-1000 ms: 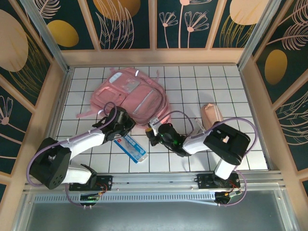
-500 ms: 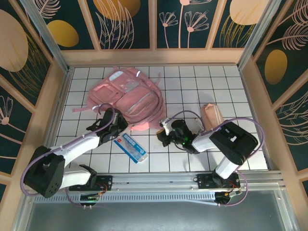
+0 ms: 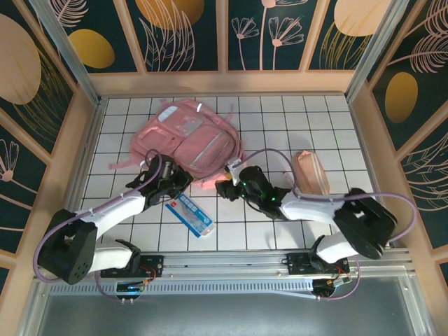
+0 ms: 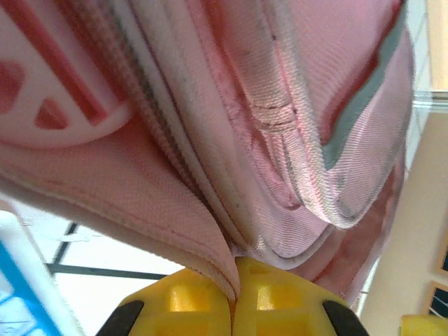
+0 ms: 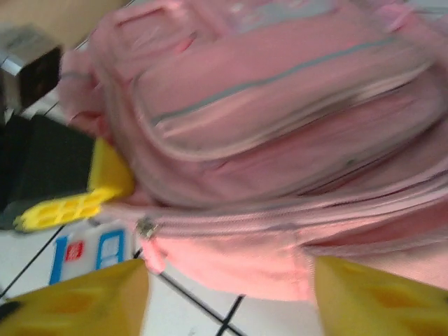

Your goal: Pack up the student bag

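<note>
The grey-striped pink student bag was pinched by the shut left tool; the right tool was spread wide.

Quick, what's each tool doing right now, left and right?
Left tool: closed, pinching a fabric edge of the student bag.
Right tool: open, holding nothing, facing the bag's near edge.

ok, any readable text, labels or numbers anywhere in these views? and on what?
No text can be read anywhere.
On the blue-and-white packet: printed patches, one of them red in the right wrist view, all too small or blurred to read.
On the backpack: a pale front panel, no legible print.
On the pouch: no print visible.
</note>
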